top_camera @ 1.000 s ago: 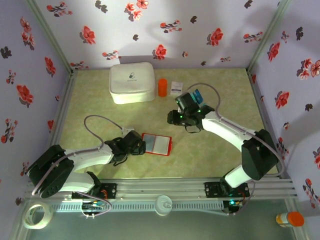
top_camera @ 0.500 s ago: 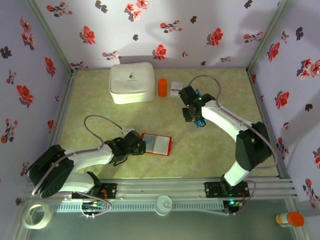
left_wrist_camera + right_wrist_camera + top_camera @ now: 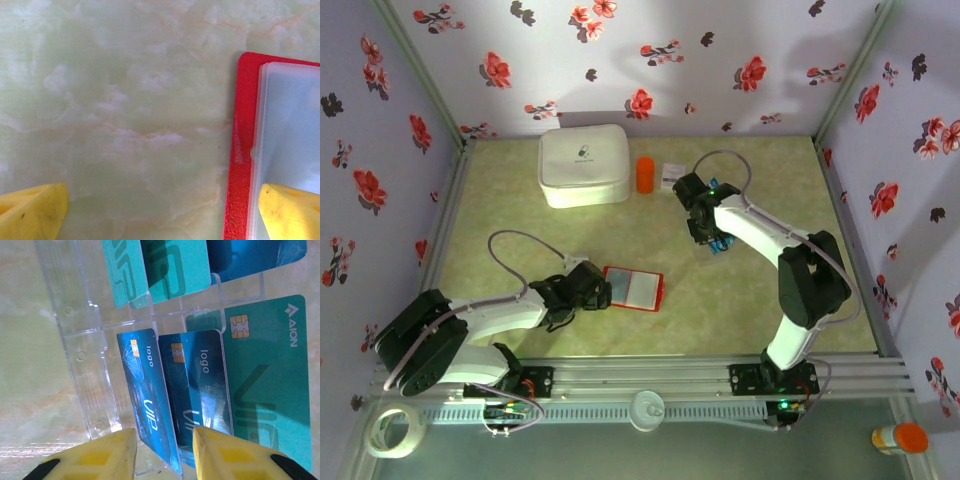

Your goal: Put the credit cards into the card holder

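Swinging round over the last second, the right arm has drawn its elbow inward and tipped the right gripper (image 3: 165,461) down over the credit cards (image 3: 260,380). Half a second ago it was already above them, and since then it has only settled a little.

The cards sit behind and to the right of the card holder (image 3: 633,288), well apart from it. They are teal and blue and stand on edge in a clear slotted rack (image 3: 80,340). In the right wrist view the two yellow fingers are parted. The lower corner of one blue card (image 3: 145,395) lies between them, and they are not pinched on it.

The card holder has not moved. It lies open and flat, a red border around a pale clear pocket (image 3: 292,125) that faces up. The left gripper (image 3: 160,215) waits at the holder's left edge with its jaws spread wide. One yellow fingertip (image 3: 290,212) rests over the clear pocket and seems to pin it down. The other is off to the holder's left, above bare table.

This looks like the start of a pick, with the holder steadied to receive a card. No teal or blue card shows in the pocket. The next move likely calls for clenching on that blue card, lifting it clear of its slot, then carrying it forward and left to the holder. A second blue card stands just beside it and could be caught too.
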Controlling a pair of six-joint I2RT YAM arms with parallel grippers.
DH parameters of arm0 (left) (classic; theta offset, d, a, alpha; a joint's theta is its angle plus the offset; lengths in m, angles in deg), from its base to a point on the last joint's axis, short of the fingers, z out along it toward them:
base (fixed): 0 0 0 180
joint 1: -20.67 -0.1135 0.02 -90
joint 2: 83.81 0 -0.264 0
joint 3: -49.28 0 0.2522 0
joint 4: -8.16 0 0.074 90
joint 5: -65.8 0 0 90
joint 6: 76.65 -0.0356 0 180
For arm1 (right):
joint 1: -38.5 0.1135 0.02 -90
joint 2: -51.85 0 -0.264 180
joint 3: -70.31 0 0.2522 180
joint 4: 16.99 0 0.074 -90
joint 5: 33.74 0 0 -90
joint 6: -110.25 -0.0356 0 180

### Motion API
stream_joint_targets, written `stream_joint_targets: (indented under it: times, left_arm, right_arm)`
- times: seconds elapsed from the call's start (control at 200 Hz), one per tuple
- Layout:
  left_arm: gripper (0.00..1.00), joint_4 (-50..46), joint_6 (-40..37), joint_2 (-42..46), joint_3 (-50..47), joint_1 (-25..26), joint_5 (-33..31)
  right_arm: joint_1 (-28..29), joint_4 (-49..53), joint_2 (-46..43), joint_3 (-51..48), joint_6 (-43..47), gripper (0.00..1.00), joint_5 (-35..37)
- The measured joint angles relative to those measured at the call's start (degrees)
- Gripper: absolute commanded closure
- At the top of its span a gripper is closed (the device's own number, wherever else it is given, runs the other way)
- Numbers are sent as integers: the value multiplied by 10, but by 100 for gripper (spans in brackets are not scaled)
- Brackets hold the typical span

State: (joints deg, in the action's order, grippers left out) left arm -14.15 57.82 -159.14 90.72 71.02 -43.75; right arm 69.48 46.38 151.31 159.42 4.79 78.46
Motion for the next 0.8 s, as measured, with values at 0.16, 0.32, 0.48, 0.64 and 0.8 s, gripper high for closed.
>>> stream_joint_targets:
  times: [0.16, 0.32, 0.48, 0.64, 0.8]
  left_arm:
    - [2, 0, 0, 0, 0, 0, 0]
    - [2, 0, 0, 0, 0, 0, 0]
    - [2, 0, 0, 0, 0, 0, 0]
    - [2, 0, 0, 0, 0, 0, 0]
    - [2, 0, 0, 0, 0, 0, 0]
  right_arm:
    - [-10, -1, 13, 0, 1, 67, -2]
    - [-17, -4, 25, 0, 1, 70, -18]
    - [-18, -11, 25, 0, 0, 76, -40]
    - [-23, -18, 25, 0, 0, 84, -55]
    - [-31, -20, 24, 0, 1, 97, -73]
